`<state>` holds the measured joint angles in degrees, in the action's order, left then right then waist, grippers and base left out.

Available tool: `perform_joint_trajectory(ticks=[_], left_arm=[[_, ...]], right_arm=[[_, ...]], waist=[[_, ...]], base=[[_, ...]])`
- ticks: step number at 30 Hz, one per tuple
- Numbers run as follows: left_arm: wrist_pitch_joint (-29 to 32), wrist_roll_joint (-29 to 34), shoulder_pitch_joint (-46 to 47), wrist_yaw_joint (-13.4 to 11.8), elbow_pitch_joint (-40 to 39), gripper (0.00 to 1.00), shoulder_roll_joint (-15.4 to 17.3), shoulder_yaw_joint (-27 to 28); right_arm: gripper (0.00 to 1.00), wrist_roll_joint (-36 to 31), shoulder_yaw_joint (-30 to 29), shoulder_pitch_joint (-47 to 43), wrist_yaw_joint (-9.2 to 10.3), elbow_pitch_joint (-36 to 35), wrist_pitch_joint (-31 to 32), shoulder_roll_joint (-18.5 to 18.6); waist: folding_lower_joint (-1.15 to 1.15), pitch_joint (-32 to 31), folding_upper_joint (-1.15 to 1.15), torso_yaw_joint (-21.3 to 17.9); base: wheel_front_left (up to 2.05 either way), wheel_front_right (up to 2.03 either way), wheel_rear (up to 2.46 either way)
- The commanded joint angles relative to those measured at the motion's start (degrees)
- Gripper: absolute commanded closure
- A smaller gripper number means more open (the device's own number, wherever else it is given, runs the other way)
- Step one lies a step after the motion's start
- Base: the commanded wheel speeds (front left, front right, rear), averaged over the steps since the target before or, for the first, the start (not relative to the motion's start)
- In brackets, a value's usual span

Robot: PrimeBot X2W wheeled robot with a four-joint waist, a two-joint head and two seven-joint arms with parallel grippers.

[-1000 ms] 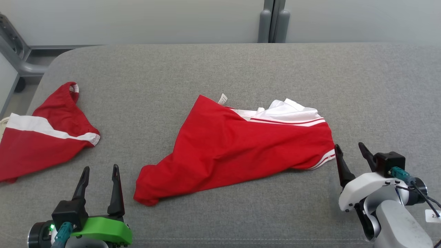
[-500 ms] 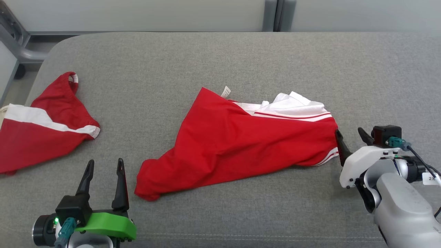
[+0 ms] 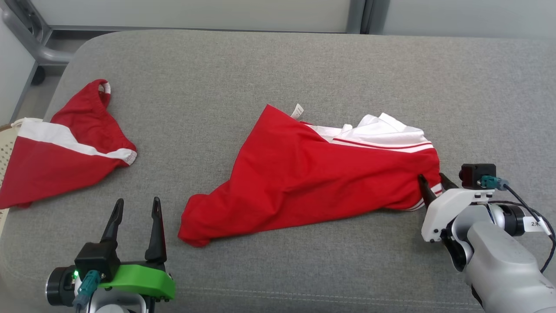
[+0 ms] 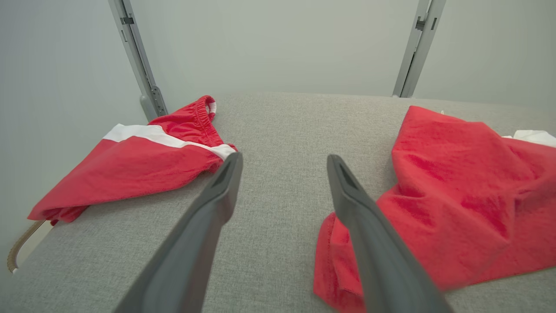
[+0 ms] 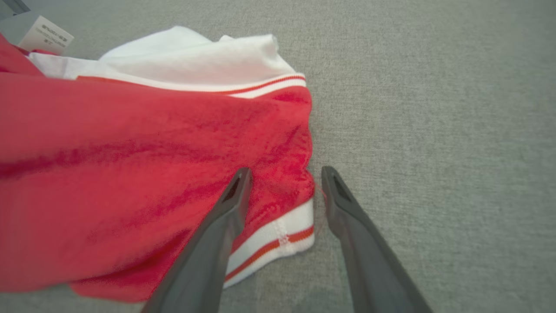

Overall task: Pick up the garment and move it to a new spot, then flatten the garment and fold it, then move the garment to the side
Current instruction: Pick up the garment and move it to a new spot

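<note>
Nearest the robot, the left gripper (image 3: 138, 201) is waiting low over the grey padded surface (image 3: 260, 65) with its fingers wide apart and nothing between them, the garment's bunched red corner lying just to its right. On the other side, the right gripper (image 3: 431, 177) is straddling the striped cuff (image 5: 278, 239) of the red shirt (image 3: 312, 182). One finger is lying over the red cloth and the other is on the padding just beside the hem. The jaws are narrowing but not yet pinching.

To do this well, the fingers should be sinking until the lower tip is sliding under the hem. They should be gathering both layers, not only the top one, before the lift is started. The shirt is lying crumpled mid-surface, with its white part and label (image 3: 296, 111) at the far edge. A second red garment with a white band (image 3: 56, 161) is lying well apart at far left.

Against a second ago, the right gripper has come forward from beside the cuff onto it and has begun closing. The left one is holding as it was. The head camera has shifted, while the shirt itself seems unmoved.
</note>
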<state>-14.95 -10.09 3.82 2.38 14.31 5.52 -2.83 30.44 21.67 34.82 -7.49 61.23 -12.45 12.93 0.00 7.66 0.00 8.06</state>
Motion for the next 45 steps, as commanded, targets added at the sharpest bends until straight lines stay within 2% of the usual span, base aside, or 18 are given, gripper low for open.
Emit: perform_joint_trajectory(ticks=[1, 6, 11, 22, 24, 26, 34, 39, 45], left_arm=[[-0.2, 0.3, 0.9, 0.2, 0.0, 0.00, -0.3, 0.2], [-0.2, 0.8, 0.6, 1.0, 0.5, 0.00, -0.6, 1.2], [-0.2, 1.5, 0.2, 1.2, 0.9, 0.00, -1.1, 1.7], [-0.2, 2.2, -1.5, 2.0, 1.1, 0.00, -1.8, 2.7], [-0.2, 2.3, -1.7, 2.0, 1.2, 0.00, -1.8, 2.8], [-0.2, 2.6, -2.0, 2.1, 1.2, 0.00, -1.9, 3.0], [-0.2, 3.3, -3.0, 2.3, 1.2, 0.00, -1.9, 3.7], [-0.2, 3.5, -3.4, 2.4, 1.1, 0.00, -2.0, 3.9], [-0.2, 3.5, -2.5, 2.5, 1.3, 0.00, -2.1, 3.7]], right_arm=[[1.00, 0.7, 0.5, 0.9, 0.00, 0.3, -0.5, 0.0], [1.00, 3.0, 2.9, 1.8, 0.00, -0.7, -2.1, 0.1], [1.00, 5.6, 4.4, 2.1, 0.00, -5.2, -2.8, 0.9], [1.00, 11.0, 4.6, -3.0, 0.00, -26.4, -2.9, 4.1], [1.00, 11.6, 4.6, -3.7, 0.00, -28.1, -2.9, 4.1], [1.00, 13.3, 5.6, -5.4, 0.00, -33.1, -2.9, 5.3], [1.00, 17.8, 7.5, -10.0, 0.00, -45.9, -1.3, 8.2], [1.00, 18.7, 5.3, -14.1, 0.00, -55.2, 1.8, 10.2], [1.00, 16.5, 1.7, -15.6, 0.00, -55.5, 4.2, 9.4]], waist=[[0.00, 0.2, 0.00, 0.2], [0.00, 0.0, 0.00, 0.0], [0.00, -0.8, 0.00, -0.7], [0.00, -2.9, 0.00, -2.0], [0.00, -3.1, 0.00, -2.1], [0.00, -3.6, 0.00, -2.4], [0.00, -4.6, 0.00, -3.3], [0.00, -4.9, 0.00, -3.9], [0.00, -4.6, 0.00, -4.2]], base=[[0.00, 0.00, 0.00], [0.00, 0.00, 0.00], [0.00, 0.00, 0.00], [0.00, 0.00, 0.00], [0.00, 0.00, 0.00], [0.00, 0.00, 0.00], [0.00, 0.00, 0.00], [0.00, 0.00, 0.00], [0.00, 0.00, 0.00]])
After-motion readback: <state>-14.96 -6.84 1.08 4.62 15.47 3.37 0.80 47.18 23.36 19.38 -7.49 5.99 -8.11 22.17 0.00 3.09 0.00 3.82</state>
